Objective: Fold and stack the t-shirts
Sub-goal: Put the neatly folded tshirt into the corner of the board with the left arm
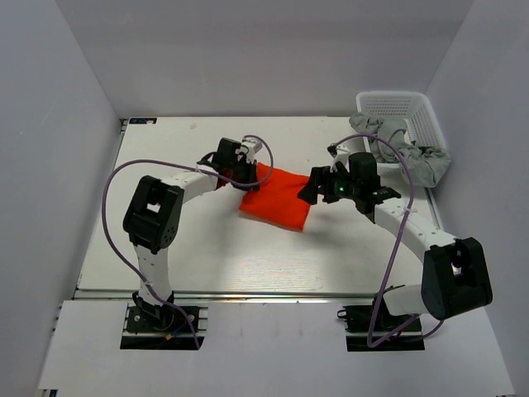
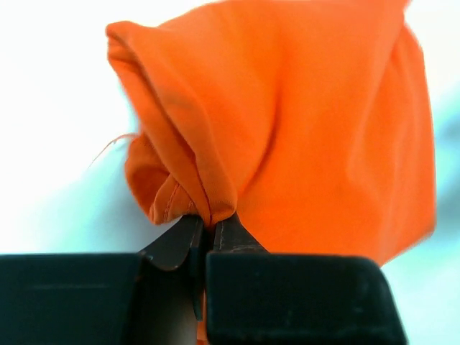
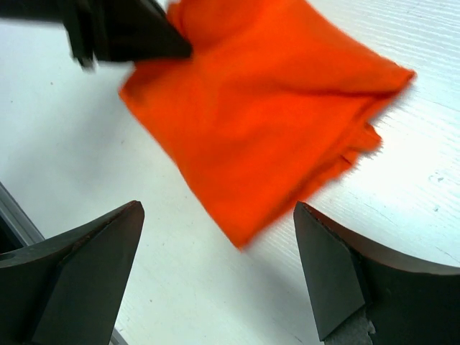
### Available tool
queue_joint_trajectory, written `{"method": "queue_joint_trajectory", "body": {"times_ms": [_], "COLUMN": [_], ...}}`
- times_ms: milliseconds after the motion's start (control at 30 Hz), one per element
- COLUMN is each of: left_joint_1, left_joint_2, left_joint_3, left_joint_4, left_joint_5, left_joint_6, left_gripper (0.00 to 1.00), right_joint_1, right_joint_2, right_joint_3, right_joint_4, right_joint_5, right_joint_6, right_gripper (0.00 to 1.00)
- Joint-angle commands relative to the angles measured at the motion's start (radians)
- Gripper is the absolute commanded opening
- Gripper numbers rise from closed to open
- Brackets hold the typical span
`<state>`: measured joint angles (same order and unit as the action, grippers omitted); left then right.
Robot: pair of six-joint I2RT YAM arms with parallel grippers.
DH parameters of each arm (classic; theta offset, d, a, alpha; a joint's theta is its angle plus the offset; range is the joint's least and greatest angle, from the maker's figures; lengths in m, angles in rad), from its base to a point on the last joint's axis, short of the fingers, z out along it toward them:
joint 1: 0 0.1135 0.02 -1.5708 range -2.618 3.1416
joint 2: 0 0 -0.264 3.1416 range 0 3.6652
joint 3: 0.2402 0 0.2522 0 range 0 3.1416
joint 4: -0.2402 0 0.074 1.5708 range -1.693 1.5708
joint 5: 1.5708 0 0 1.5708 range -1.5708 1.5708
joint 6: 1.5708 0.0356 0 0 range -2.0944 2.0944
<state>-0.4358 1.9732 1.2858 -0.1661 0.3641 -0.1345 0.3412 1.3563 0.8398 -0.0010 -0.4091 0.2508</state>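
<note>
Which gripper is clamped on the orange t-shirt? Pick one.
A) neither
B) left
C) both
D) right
B: in the left wrist view the left gripper is shut on a bunched corner of the orange t-shirt, while the right gripper stands wide open, gripping nothing.

Left arm [image 1: 153,217] & right arm [image 1: 455,277]: white link tubes w/ chunky matte-black joint housings, rounded corners. A thin lilac cable [image 1: 111,186] loops loose along each arm (same colour both sides). Black rectangular base plates [image 1: 161,324] at the feet. Fingers [image 3: 79,280] are black, wedge-shaped, w/ flat inner faces, no markings legible.
</note>
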Motion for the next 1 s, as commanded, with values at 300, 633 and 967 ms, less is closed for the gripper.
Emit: {"method": "queue_joint_trajectory", "body": {"times_ms": [300, 633, 967], "left_joint_1": [0.268, 0.474, 0.623], "left_joint_2": [0.071, 0.299, 0.438], "left_joint_3": [0.463, 0.827, 0.962], "left_joint_4": [-0.294, -0.408, -0.262], "left_joint_5": [-0.344, -0.504, -0.504], "left_joint_6": [0.328, 0.441, 0.478], "left_gripper": [0.0, 0.0, 0.0], "right_joint_1": [-0.004, -0.005, -0.005], "right_joint_2": [-0.019, 0.012, 0.027], "right_joint_3": [0.05, 0.122, 0.162], "right_joint_4": [-0.073, -0.108, -0.102], "right_joint_5": [0.056, 0.098, 0.082], "right_joint_6": [-0.041, -0.031, -0.01], "right_gripper": [0.9, 0.9, 0.9]}}
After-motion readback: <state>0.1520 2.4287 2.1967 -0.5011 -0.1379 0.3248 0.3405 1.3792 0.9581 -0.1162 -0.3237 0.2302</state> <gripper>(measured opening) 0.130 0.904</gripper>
